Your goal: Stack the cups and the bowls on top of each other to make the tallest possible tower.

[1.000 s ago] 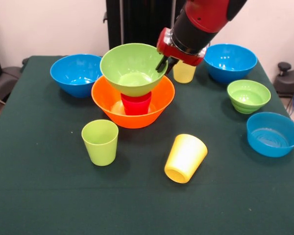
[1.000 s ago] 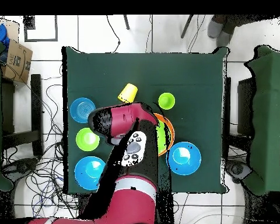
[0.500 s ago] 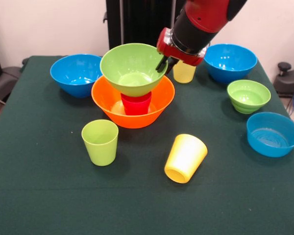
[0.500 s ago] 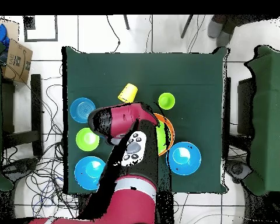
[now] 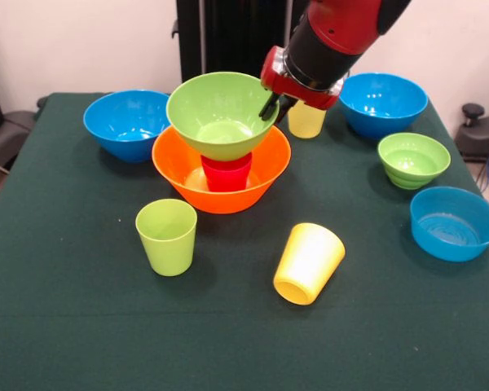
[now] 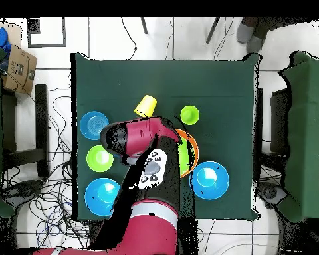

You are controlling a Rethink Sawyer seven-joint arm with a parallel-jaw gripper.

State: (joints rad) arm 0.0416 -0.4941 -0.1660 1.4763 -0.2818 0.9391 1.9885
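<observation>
The tower stands mid-table: the large orange bowl (image 5: 179, 167), a red cup (image 5: 226, 173) upright inside it, and the large lime green bowl (image 5: 220, 110) resting on the cup. My gripper (image 5: 270, 107) is at the green bowl's right rim, shut on it. A lime green cup (image 5: 167, 236) stands upright in front. A bright yellow cup (image 5: 308, 262) lies on its side. A paler yellow cup (image 5: 306, 122) stands behind my gripper. In the overhead view my arm (image 6: 145, 143) hides most of the tower; only an edge of the orange bowl (image 6: 193, 143) and part of the green bowl show.
A medium blue bowl (image 5: 126, 122) sits at the left, another (image 5: 383, 102) at the back right. The small green bowl (image 5: 413, 159) and the small shallow blue bowl (image 5: 455, 222) sit at the right. The table's front strip holds nothing.
</observation>
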